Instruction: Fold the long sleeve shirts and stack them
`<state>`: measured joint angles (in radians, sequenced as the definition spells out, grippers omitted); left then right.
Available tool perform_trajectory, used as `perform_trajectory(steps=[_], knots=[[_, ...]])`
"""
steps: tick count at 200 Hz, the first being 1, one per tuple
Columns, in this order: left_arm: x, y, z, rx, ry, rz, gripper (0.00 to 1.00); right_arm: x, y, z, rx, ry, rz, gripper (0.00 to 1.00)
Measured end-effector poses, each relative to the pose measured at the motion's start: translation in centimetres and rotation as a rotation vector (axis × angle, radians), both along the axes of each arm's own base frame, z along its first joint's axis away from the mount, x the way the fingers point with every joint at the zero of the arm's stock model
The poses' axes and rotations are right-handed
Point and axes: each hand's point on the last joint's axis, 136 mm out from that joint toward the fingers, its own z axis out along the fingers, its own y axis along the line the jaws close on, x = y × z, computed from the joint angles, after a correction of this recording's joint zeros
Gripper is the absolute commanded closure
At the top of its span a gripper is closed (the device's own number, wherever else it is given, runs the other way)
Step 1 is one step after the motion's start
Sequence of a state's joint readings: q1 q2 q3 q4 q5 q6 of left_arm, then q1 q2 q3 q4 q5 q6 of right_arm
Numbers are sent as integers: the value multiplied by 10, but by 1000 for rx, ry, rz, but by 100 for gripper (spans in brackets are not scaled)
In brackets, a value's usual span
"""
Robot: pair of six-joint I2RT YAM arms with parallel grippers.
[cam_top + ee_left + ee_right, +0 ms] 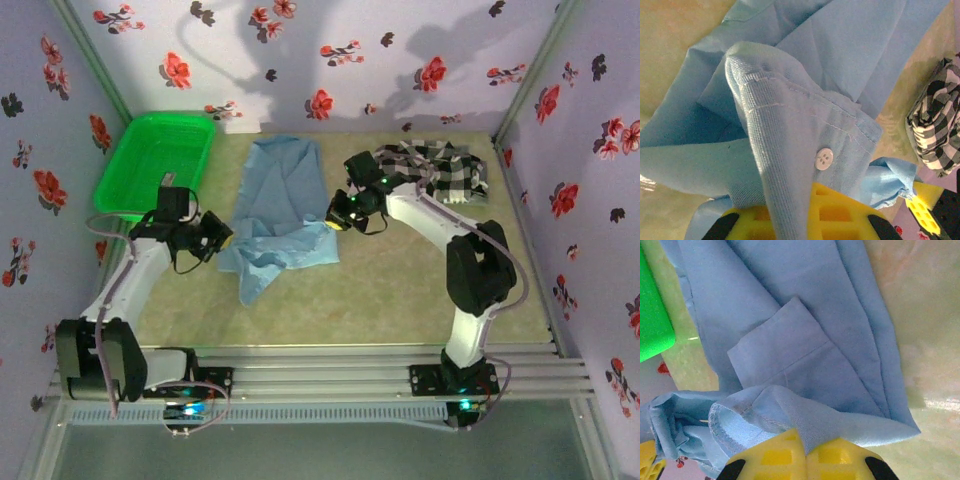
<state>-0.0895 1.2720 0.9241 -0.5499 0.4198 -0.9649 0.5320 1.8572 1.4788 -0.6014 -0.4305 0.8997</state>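
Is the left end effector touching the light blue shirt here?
Touching. The left wrist view shows the left end effector closed on the light blue shirt, with a buttoned fold of cloth pinched between its yellow fingers.

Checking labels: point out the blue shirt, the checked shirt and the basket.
light blue shirt (285, 190), top view, mid body
checked shirt (445, 170), top view, middle of heap
green basket (145, 160), top view, bare floor

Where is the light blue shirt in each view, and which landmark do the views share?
Top external: the light blue shirt lies mid-table, between the green basket and the checked shirt.
Left wrist: it covers most of the picture; the left hand pinches its buttoned edge.
Right wrist: it covers the centre and left; the right hand pinches a hem.
Shared landmark: the pale green table beside it.
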Motion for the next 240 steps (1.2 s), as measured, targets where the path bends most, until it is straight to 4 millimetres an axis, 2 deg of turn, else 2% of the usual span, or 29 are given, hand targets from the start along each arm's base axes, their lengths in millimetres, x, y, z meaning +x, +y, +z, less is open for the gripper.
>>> perform_trajectory(steps=[62, 97, 110, 117, 131, 143, 160, 176, 183, 199, 209, 223, 240], knots=[[28, 8, -20, 12, 33, 9, 100, 37, -5, -16, 13, 27, -7, 98], [49, 7, -37, 8, 56, 5, 99, 52, 2, -39, 13, 60, 12, 93], [55, 6, -45, 7, 66, 5, 90, 55, 4, -49, 8, 80, 13, 88], [58, 6, -49, 6, 70, 4, 81, 57, 5, -55, 5, 90, 12, 82], [65, 5, -54, 0, 75, 4, 68, 61, 7, -64, 4, 107, 6, 60], [72, 3, -54, -9, 78, 9, 57, 66, 9, -67, 9, 101, 10, 51], [82, 4, -42, -16, 50, 18, 37, 73, 6, -61, 10, 74, 2, 42], [92, 8, -17, -15, 6, 27, 27, 81, 0, -47, -5, 8, -2, 33], [96, 10, -2, -10, -25, 26, 16, 83, -4, -36, -10, -32, -4, 31], [98, 14, 37, 15, -103, 11, 12, 78, -14, 1, -15, -124, 0, 26], [92, 17, 61, 38, -144, 6, 11, 72, -19, 28, -6, -186, 13, 25], [72, 21, 89, 77, -196, -7, 11, 54, -29, 61, 7, -259, 26, 24], [39, 25, 109, 113, -230, -25, 12, 27, -38, 76, 16, -294, 41, 29]])
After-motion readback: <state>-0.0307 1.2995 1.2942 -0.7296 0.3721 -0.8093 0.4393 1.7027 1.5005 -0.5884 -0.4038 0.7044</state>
